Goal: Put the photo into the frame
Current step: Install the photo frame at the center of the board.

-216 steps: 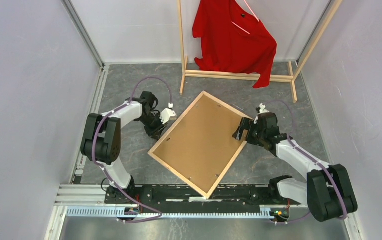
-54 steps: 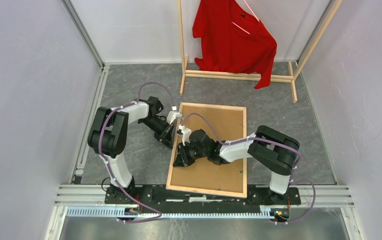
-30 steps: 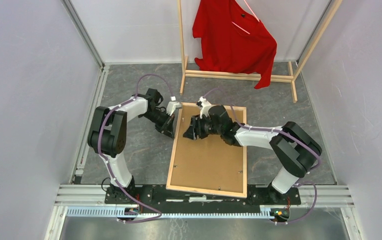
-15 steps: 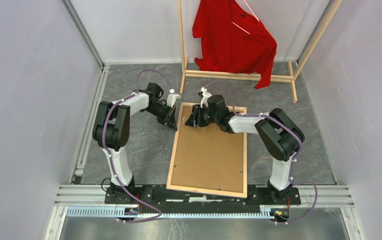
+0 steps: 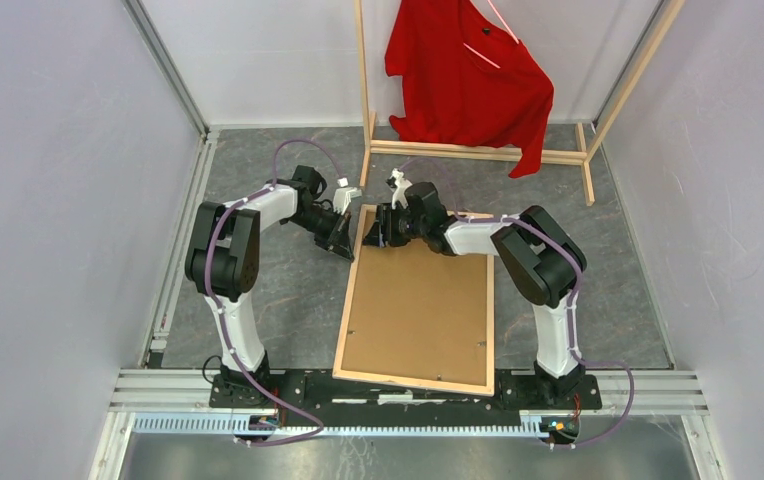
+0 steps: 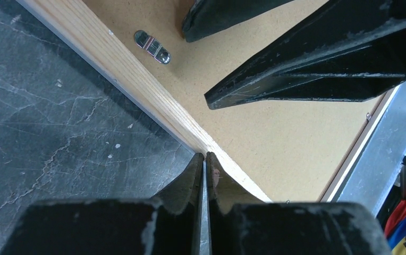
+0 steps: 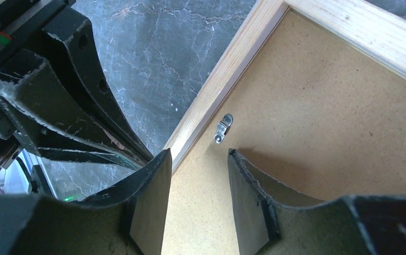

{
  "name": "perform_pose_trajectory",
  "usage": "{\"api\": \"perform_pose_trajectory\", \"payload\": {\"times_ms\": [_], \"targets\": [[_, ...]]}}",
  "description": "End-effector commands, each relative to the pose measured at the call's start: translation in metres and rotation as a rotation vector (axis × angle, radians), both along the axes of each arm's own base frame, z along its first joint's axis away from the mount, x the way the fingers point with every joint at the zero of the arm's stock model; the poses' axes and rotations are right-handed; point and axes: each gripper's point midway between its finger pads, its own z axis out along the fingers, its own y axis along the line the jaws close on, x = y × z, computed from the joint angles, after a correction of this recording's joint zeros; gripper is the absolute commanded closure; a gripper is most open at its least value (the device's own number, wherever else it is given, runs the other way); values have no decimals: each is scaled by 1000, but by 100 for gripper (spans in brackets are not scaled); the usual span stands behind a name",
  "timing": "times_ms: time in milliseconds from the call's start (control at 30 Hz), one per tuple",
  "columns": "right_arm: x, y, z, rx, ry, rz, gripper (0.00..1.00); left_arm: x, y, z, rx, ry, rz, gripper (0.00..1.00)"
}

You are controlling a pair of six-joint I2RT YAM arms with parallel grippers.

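The frame lies face down on the grey floor, its bare-wood border around the brown backing board. The photo is out of view. My left gripper is shut, its tips against the outer side of the frame's left border near the far left corner. My right gripper is open and empty over the backing board, its jaws just short of a small metal turn clip. That clip also shows in the left wrist view.
A wooden clothes rack with a red shirt stands just beyond the frame's far edge. The two grippers are close together at the frame's far left corner. A metal rail runs along the near edge. Walls close in on both sides.
The frame, lying askew seven seconds ago, now lies square. Over the last second my right gripper slid along the board to the far left corner. My left gripper shifted slightly farther along the border.
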Motion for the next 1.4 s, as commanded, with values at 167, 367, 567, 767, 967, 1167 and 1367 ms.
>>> {"api": "perform_pose_trajectory", "payload": {"times_ms": [167,367,567,767,967,1167,1367], "targets": [[8,11,1,28,-3,24,52,1,-3,-4,-17,-26,-19,89],[10,14,-3,28,10,28,54,0,-3,-4,-16,-30,-22,90],[10,16,-5,32,19,37,56,-1,-2,-4,-11,-33,-27,90],[9,18,-10,37,33,46,58,-1,-1,-3,-10,-35,-31,91],[9,20,-9,46,36,55,61,-1,-1,-4,-6,-34,-31,91],[6,24,-6,66,37,82,63,-1,-1,-4,-6,-35,-30,92],[5,29,-6,82,45,110,65,0,-1,-3,-6,-38,-28,92]]}}
